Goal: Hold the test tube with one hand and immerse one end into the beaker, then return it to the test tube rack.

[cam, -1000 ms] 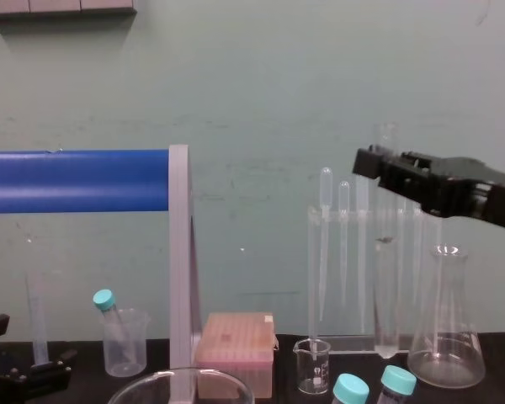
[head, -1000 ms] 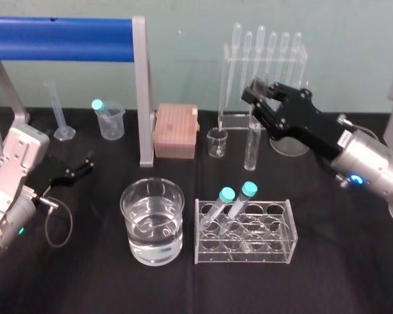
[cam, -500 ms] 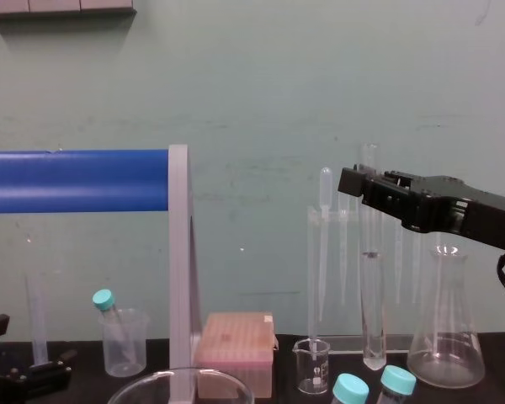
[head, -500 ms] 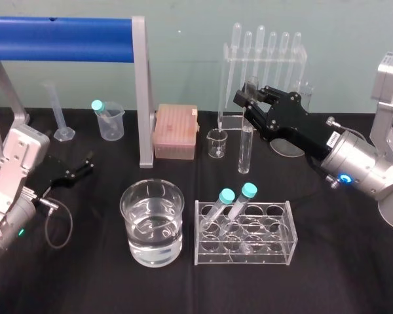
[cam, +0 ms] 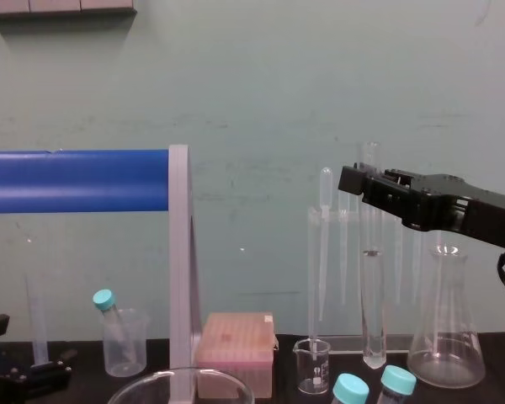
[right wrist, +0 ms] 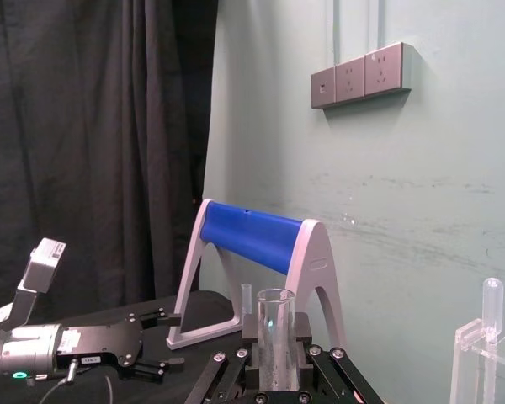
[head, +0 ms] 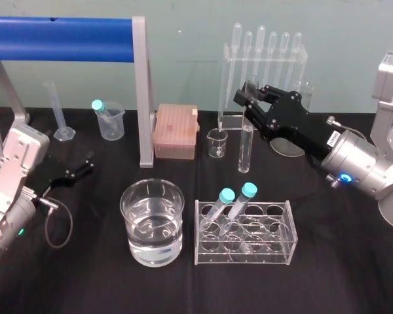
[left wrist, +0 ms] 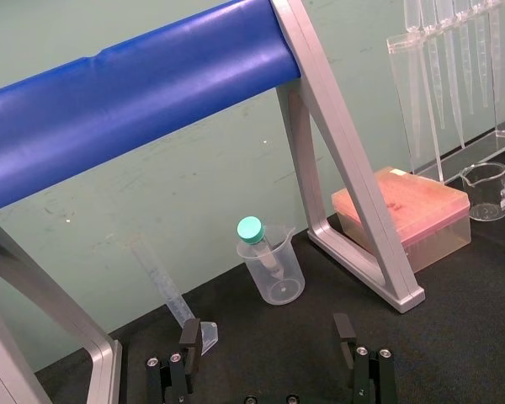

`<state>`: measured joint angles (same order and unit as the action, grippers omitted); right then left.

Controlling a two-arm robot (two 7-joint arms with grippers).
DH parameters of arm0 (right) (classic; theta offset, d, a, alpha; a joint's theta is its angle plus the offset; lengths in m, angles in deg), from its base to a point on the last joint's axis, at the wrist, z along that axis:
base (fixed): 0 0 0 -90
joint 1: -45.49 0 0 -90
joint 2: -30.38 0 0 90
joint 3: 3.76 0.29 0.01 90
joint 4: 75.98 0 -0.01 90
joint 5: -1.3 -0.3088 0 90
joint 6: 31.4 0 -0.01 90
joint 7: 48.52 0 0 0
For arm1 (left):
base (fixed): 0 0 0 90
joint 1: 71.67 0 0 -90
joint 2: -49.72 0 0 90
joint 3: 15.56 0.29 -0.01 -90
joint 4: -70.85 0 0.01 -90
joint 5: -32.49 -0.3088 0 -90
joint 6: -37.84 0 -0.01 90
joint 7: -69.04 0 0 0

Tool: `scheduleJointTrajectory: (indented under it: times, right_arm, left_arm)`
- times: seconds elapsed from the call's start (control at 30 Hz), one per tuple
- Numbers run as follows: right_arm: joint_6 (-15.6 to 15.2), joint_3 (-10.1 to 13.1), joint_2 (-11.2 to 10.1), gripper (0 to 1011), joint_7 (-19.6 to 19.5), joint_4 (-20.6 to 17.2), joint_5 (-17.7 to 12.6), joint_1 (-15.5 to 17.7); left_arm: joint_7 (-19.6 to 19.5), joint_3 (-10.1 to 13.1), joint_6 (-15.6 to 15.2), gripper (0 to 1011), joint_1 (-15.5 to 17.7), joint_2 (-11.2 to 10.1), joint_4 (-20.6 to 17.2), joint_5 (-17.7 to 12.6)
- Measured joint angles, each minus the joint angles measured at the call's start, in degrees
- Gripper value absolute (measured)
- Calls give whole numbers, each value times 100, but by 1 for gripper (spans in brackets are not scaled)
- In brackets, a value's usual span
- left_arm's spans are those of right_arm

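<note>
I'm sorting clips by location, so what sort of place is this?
Likely a laboratory bench: a clear acrylic rack with teal-capped tubes, a stand of bulb-topped plastic pipettes, and a wide part-filled glass beaker. The right gripper holds a long clear glass test tube; the left gripper lies parked.
</note>
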<state>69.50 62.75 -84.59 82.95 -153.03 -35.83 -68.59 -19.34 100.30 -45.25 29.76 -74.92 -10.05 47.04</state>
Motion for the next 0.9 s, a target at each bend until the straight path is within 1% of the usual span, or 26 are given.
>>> scheduleJointTrajectory:
  times: [0.9]
  right_arm:
    - [0,2,-3,227,0,-8,-2,0]
  left_arm:
    - [0,0,0,1000,0,0,0,0]
